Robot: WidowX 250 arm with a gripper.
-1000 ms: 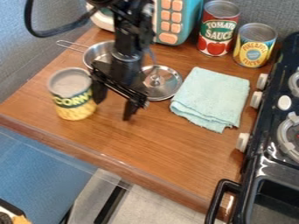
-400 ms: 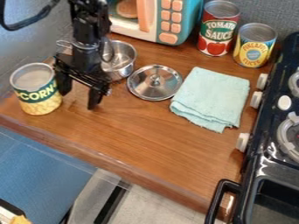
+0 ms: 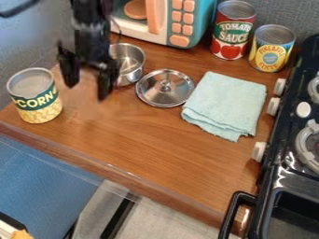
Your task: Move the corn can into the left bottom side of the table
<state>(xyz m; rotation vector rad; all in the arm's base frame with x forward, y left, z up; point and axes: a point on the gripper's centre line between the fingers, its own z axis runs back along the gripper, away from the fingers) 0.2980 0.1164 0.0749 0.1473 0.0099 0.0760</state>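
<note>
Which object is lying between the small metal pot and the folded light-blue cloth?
In the camera view, a round metal lid with a knob lies between the metal pot and the folded cloth.

Corn can (image 3: 36, 100) upright on wooden tabletop (image 3: 156, 140), left edge of frame. Black gripper (image 3: 86, 91) upper left, just beside it, fingers apart. Steel pot (image 3: 131, 65) behind; lid (image 3: 165, 88) near frame centre, beside pale cloth (image 3: 225, 105). Two cans, red (image 3: 232, 32) and yellow (image 3: 271, 49), upper right. Black stove (image 3: 287, 172), right edge.
</note>
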